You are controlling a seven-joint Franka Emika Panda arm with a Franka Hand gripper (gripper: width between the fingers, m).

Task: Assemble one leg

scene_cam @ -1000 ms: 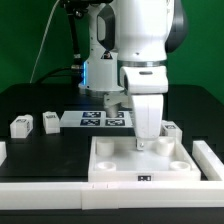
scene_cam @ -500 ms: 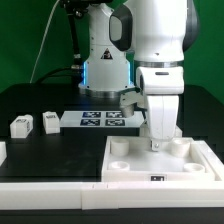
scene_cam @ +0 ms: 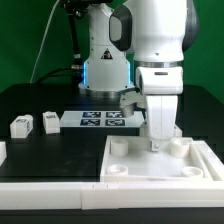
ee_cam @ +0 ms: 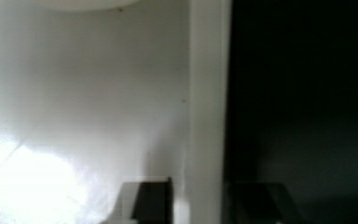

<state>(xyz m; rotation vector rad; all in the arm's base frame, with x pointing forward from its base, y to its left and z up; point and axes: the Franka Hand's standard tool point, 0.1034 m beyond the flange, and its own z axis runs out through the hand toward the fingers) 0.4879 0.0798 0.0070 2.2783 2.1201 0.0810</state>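
Exterior view: gripper [scene_cam: 157, 146] straddles tray [scene_cam: 130, 175] far wall, seemingly clamped on it. Untouched leg [scene_cam: 50, 122] sits well apart at exterior view's left, beside second leg [scene_cam: 21, 126]. Advice: seat tray flat, release cleanly, then grasp leg squarely across flat sides.

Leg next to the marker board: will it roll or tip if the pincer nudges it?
The leg looks blocky with flat faces, lying low on the table, so it should slide, not roll. Small, apparently hard plastic: probably stiff and light, so it may skid or twist under an off-centre push.
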